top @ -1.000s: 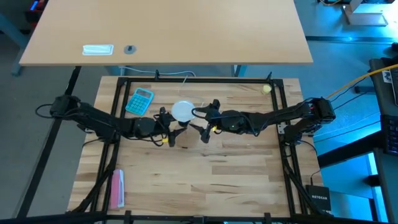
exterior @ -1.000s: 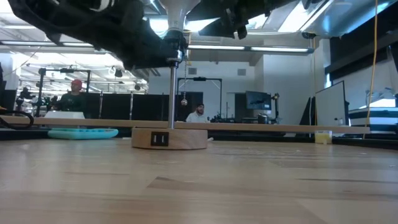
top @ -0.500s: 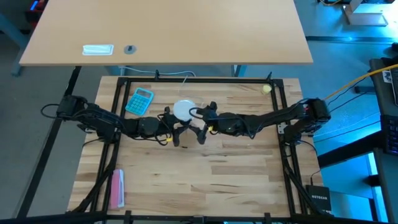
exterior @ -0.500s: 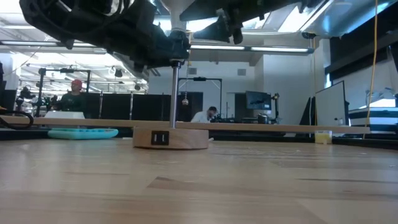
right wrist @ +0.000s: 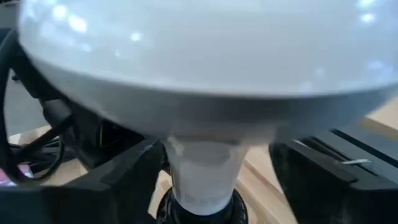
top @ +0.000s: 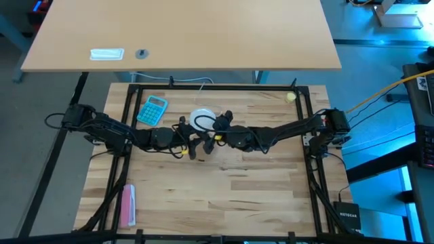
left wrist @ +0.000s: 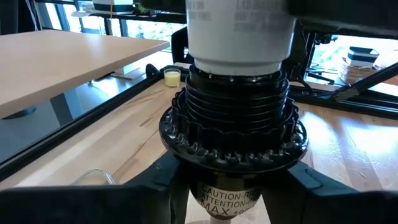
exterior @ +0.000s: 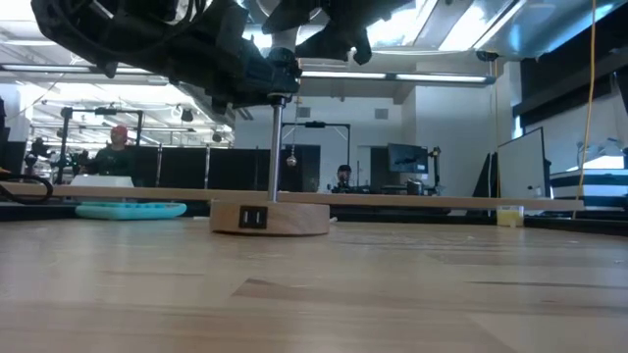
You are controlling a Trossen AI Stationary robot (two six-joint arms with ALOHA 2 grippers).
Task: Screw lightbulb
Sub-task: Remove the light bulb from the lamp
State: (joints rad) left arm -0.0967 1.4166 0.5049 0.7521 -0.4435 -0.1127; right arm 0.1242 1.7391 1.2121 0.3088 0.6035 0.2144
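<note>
Now lightbulb (right wrist: 199,74) between right tool (top: 209,133) fingers — seated.

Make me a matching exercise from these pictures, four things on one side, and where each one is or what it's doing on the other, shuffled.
Things:
1. lightbulb
2. left gripper
3. teal calculator
4. wooden lamp base

Places or states:
A. lies flat near the table's far left corner
B. shut on the black socket under the bulb
C. sits in the socket on top of the metal post
D. stands on the table with a black switch on its side

Pairs: 1-C, 2-B, 3-A, 4-D
</note>
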